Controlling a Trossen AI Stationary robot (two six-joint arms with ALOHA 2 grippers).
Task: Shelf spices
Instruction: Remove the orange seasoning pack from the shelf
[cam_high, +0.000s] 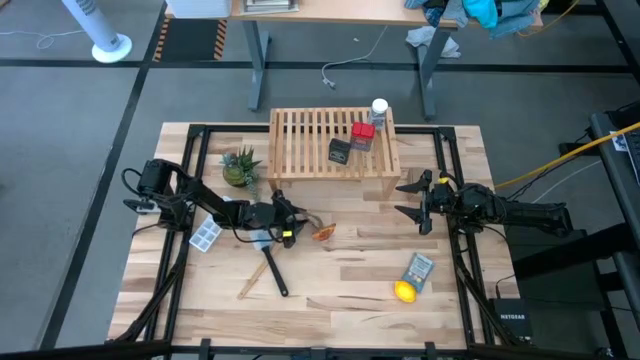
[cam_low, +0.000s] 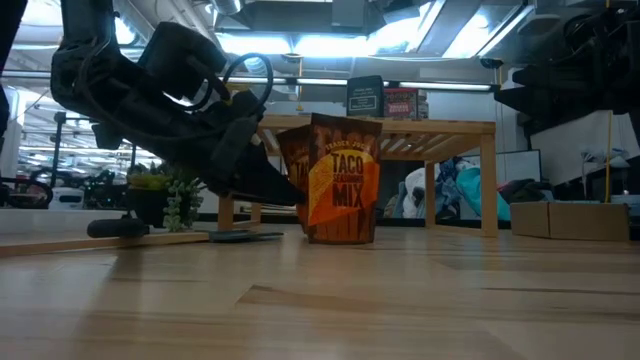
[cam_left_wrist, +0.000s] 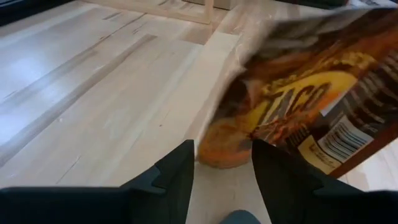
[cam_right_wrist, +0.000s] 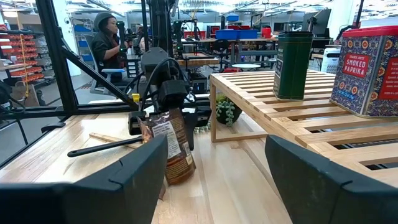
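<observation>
From above, the shelf (cam_high: 333, 145) already carried a red box (cam_high: 362, 135), a black box (cam_high: 340, 152) and a white-capped bottle (cam_high: 379, 108), while an orange packet (cam_high: 323, 232) stood on the surface well in front of the shelf, beside the left gripper (cam_high: 297, 222). At table height, that taco-mix packet stood upright before the shelf. The left wrist view showed its jaws parted just short of the packet; the right gripper (cam_high: 413, 200) waited open beside the shelf.

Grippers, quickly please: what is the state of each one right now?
Left gripper: open, at the taco mix packet that stands on the table, not holding it.
Right gripper: open, empty, beside the shelf.
</observation>
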